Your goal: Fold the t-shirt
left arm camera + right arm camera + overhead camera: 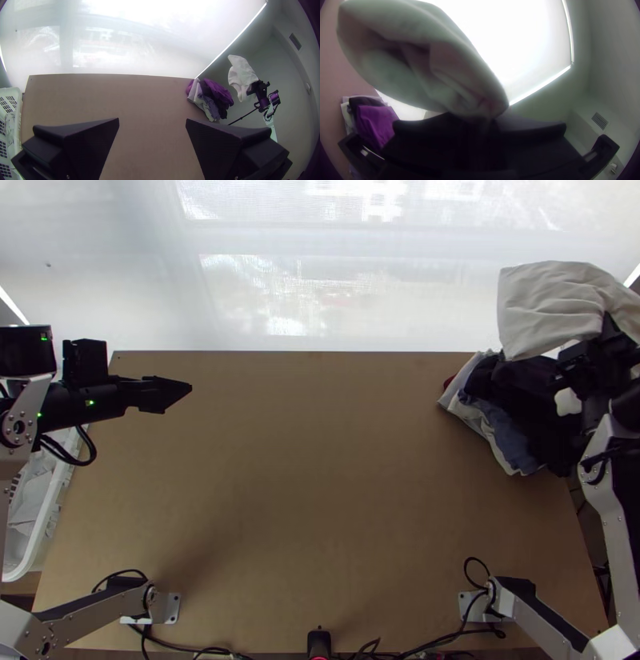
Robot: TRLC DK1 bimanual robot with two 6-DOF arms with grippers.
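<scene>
In the top view, the left gripper (178, 390) is hovering over the far left part of the counter (320, 484), its fingers pointing inward across the wood. The right gripper (608, 332) is holding the pale t-shirt (548, 304) up by the counter's far right corner, and the cloth is bulging out in loose folds on both sides of the grip. A pile of clothes (512, 428), with dark, blue-grey and whitish layers, is lying on that corner, partly under the t-shirt as seen from above. A white basket (40, 542) is standing beside the counter's left edge and is holding pale cloth.

In the left wrist view, the left gripper (152, 118) is keeping its two fingers spread wide, with bare counter showing between them. Farther off, the right gripper is gripping the raised t-shirt, which is sitting apart from the pile, and a purple garment is showing among the darker ones.

In the right wrist view, the t-shirt is looming bunched and creased just beyond the fingertips. The shadow there is deep, but the right gripper (478, 120) seems to be pressing its fingers together, pinching a gathered bit of the t-shirt.
</scene>
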